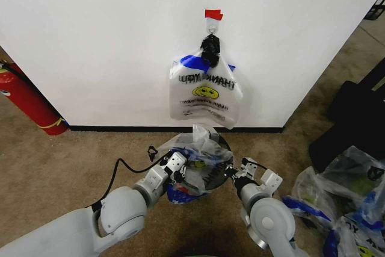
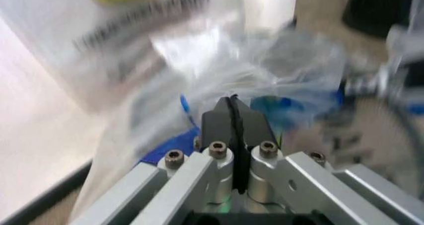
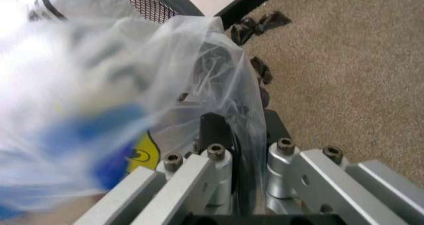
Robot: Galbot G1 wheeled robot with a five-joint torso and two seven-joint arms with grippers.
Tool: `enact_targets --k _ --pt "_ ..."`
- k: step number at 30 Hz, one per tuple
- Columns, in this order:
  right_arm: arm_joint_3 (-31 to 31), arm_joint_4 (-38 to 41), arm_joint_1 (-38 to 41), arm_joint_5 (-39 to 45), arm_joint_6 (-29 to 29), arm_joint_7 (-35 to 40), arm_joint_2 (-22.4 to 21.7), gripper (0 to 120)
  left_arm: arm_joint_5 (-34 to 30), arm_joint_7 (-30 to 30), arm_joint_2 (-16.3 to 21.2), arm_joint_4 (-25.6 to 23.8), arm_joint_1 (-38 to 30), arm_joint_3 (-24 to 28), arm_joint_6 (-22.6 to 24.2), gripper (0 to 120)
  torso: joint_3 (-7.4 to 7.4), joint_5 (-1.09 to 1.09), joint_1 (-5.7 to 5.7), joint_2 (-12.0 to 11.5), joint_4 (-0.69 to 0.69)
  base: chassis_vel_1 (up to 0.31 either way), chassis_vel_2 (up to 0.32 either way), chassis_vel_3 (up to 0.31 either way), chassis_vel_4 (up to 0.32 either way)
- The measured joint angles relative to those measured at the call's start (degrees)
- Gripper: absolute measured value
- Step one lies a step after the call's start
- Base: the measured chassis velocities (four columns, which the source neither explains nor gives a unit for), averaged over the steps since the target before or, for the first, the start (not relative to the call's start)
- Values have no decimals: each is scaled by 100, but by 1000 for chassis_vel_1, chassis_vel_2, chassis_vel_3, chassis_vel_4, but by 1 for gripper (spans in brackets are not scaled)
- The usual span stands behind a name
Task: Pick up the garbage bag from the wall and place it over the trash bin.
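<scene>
The garbage bag [image 1: 201, 148], thin and translucent with blue handles, lies crumpled over the top of the black trash bin [image 1: 225, 144] at the foot of the white wall [image 1: 108, 40]. My left gripper [image 1: 183, 170] is shut on the bag's left side; in the left wrist view its closed fingers [image 2: 233, 108] pinch the plastic film [image 2: 278, 51]. My right gripper [image 1: 233, 176] is shut on the bag's right side. In the right wrist view the film [image 3: 198, 61] runs between its fingers [image 3: 235, 130], and the bin's mesh rim [image 3: 159, 1] lies beyond. Most of the bin is hidden by the bag.
A thicker bunch of printed bags [image 1: 204, 91] hangs from a hook [image 1: 212, 25] under red tape [image 1: 213, 14], directly above the bin. A red fire extinguisher [image 1: 27, 103] stands at the left. More bags [image 1: 343, 191] and a black object [image 1: 355, 112] sit on the carpet at the right.
</scene>
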Motion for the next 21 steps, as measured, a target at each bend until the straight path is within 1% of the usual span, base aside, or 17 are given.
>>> enact_targets --k 2,3,4,5,6,8,10,12,15,17,21 --pt "-58 0 -31 -87 -7 -73 -19 0 -46 4 -5 -6 -233 -16 -237 0 0 0 0 0 -1 0 0 0 0" --pt "-58 0 -31 -87 -7 -73 -19 0 -46 4 -5 -6 -233 -16 -237 0 0 0 0 0 -1 0 0 0 0" --pt "-99 2 -55 -147 -14 -113 -23 0 -48 0 -55 63 -411 12 -333 0 0 1 0 0 0 0 0 0 0" --pt "-113 4 -63 -165 -17 -124 -24 0 -59 -5 -79 89 -476 26 -350 0 0 0 0 0 0 0 0 0 0" --pt "-151 12 -88 -218 -26 -151 -27 0 -148 -57 -166 164 -699 90 -384 0 0 -2 0 0 -1 0 0 0 0" --pt "-216 36 -150 -347 -38 -229 -54 0 -276 -126 -292 318 -1104 251 -393 0 0 0 0 0 -2 0 0 0 0" --pt "-232 44 -171 -389 -39 -260 -65 0 -285 -128 -303 343 -1159 276 -393 0 0 0 0 0 -2 0 0 0 0" --pt "-291 91 -277 -606 -40 -429 -126 0 -308 -130 -364 571 -1556 478 -341 0 0 0 0 0 -2 0 0 0 0" --pt "-379 172 -435 -901 -36 -625 -209 0 -299 -101 -422 883 -1928 747 -313 0 0 -1 0 0 -2 0 0 0 0" --pt "-411 185 -478 -1022 -30 -692 -234 0 -296 -87 -442 979 -2039 834 -309 0 0 0 0 0 -1 0 0 0 0" --pt "-471 213 -547 -1414 54 -901 -315 0 -327 20 -481 1368 -2383 1082 -278 0 0 0 0 0 -2 0 0 0 0"
